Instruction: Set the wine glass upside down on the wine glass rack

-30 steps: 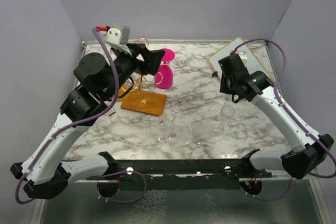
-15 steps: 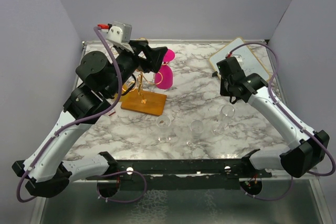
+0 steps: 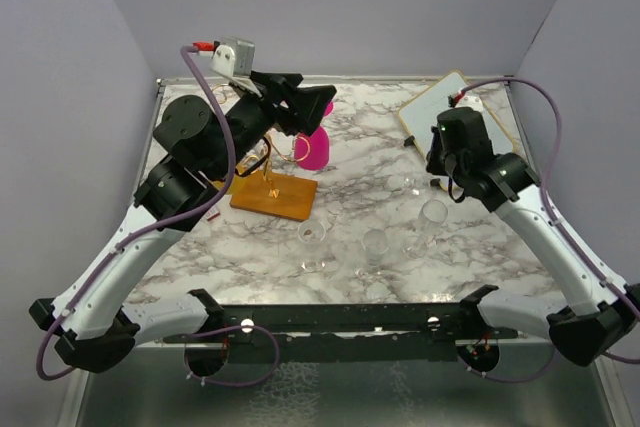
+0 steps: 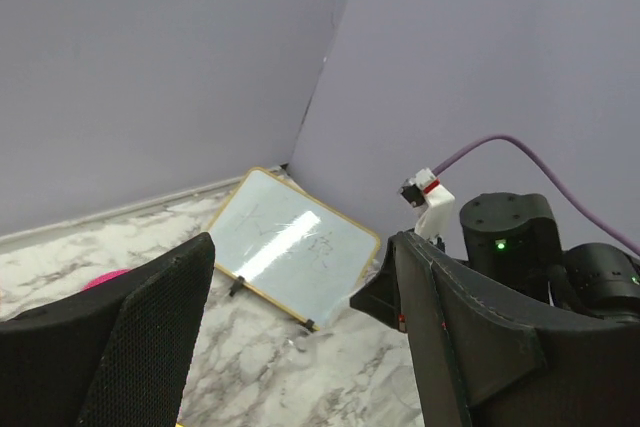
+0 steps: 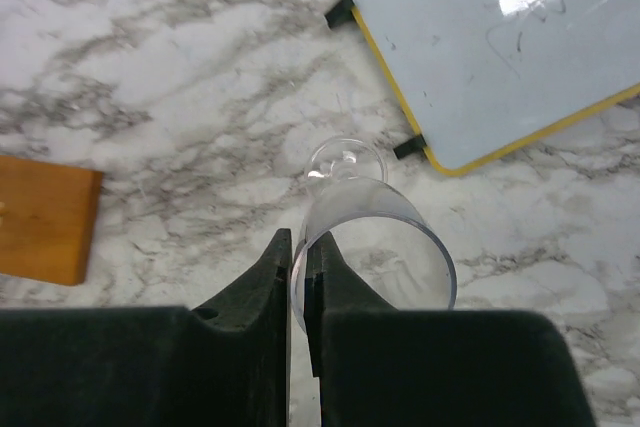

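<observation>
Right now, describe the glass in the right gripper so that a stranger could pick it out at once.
Above the marble table, look beside the yellow-framed whiteboard. The clear wine glass there has its rim pinched by the right gripper; the other clear glasses stand free, nearer the arm bases.

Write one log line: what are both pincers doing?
right pincer: shut on wine glass rim | left pincer: open, empty | wine glass rack: held glass not there yet

Right gripper (image 5: 298, 247) is blocking the near wall of the wine glass (image 5: 385, 237); left of it, the wine glass rack (image 5: 40, 217) is running off-frame.
</observation>
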Robot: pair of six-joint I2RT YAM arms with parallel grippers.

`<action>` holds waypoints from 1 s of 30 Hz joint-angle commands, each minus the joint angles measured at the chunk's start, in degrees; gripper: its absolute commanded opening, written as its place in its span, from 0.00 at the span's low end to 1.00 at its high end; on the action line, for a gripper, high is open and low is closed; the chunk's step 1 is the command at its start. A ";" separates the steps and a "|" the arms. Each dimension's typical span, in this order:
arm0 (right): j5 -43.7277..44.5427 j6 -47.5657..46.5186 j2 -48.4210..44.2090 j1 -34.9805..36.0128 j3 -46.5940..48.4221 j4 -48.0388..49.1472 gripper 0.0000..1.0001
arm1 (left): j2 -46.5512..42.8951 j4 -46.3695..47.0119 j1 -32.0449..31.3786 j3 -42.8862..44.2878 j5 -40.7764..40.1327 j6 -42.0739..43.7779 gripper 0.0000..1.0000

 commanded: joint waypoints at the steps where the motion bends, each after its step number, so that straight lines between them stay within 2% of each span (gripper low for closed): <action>1: -2.68 -0.30 -7.13 -0.30 -1.42 15.82 0.01 | 2.53 6.46 -0.13 -1.27 4.91 -8.97 0.75; 6: -5.00 1.62 -11.74 -0.31 -2.43 26.39 0.01 | 6.39 11.07 -0.15 -1.22 6.71 -18.49 0.76; 10: -7.61 3.00 -15.25 -0.30 -3.28 35.18 0.01 | 10.56 12.45 -0.15 -1.14 4.74 -32.63 0.74; 13: -9.04 4.32 -16.66 -0.35 -3.18 39.79 0.01 | 14.25 14.19 -0.32 -0.63 4.47 -39.66 0.72; 18: -11.94 6.83 -18.17 -0.34 -3.08 45.84 0.01 | 17.96 13.68 -1.32 1.18 -1.50 -45.28 0.70; 24: -14.86 9.77 -19.32 -0.30 -2.89 50.07 0.01 | 21.87 12.65 -3.61 5.52 -8.20 -47.73 0.70; 30: -17.12 12.63 -20.41 -0.30 -3.73 51.50 0.01 | 23.18 16.54 -4.26 6.07 -13.43 -50.36 0.71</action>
